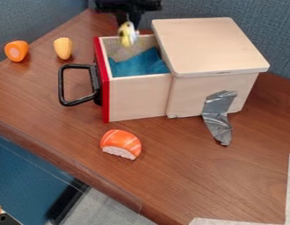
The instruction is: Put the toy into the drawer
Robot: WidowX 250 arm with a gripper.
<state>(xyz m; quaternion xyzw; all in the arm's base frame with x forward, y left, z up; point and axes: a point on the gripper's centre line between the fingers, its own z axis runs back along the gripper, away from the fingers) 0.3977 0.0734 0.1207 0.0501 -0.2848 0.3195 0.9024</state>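
At the far side of the open drawer (138, 99), seemingly just above the rim: holding the toy (128, 34), small, yellow and whitish, clenched in the tool (128, 22) and hanging below. Not in the drawer yet. Past the pick, short of the release; likely at the end of the carry.

Next: centre over the opening, nearer the blue cloth (138, 64), lower inside the walls, then let go. Can't tell exact height over the rim at this slant, so check clearance first. Watch for clipping the far wall or the edge of the lid (209, 46). Prefer a low release: liable to bounce out from high up, though probably damped by the cloth.

No need to touch the handle (61, 85); opened wide enough, judging from here. Stay off the red front (103, 83) too, to avoid nudging the drawer.

Leave alone on the tabletop (188, 176): sushi (121, 143) in front of the drawer, corn (63, 48) and orange piece (16, 51) off beyond the handle. Same for the grey tape (218, 116) on the box (185, 94).
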